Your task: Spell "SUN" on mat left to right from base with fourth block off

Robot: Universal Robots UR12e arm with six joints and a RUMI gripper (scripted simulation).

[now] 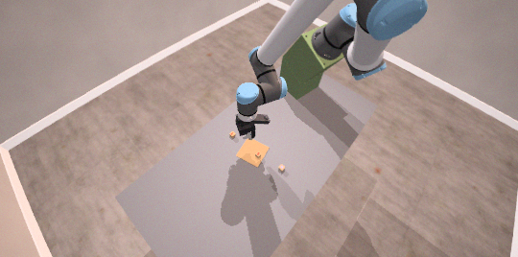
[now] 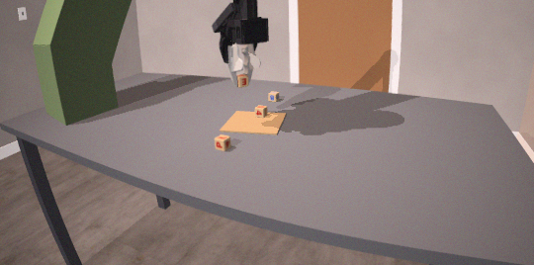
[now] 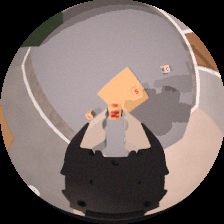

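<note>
The grey counter (image 1: 187, 186) (image 2: 396, 177) (image 3: 65, 65) spreads out beneath the pincer. The arm (image 1: 299, 18) reaches over it, carrying the pincer (image 1: 249, 135) (image 2: 242, 77) (image 3: 114, 109) above the surface. The green pedestal (image 1: 299, 71) (image 2: 84, 58) (image 3: 42, 31) stands well apart from the pincer, to its left in the exterior view. The orange mat (image 1: 246, 151) (image 2: 247, 126) (image 3: 117, 92) lies lower than the pincer. Then the small blocks: the N block (image 2: 242, 81) (image 3: 115, 111) is pinched between the fingertips, raised clear of the mat. The S block (image 1: 258, 155) (image 2: 261, 111) (image 3: 136, 91) sits on the mat, right of the pincer in the wrist view. Farther right there, the blue-lettered block (image 1: 281, 168) (image 2: 273, 96) (image 3: 165, 69) rests off the mat. Left of the pincer there, the red-lettered block (image 1: 232, 134) (image 2: 222, 142) (image 3: 89, 115) is also off the mat, its top letter too small to read
</note>
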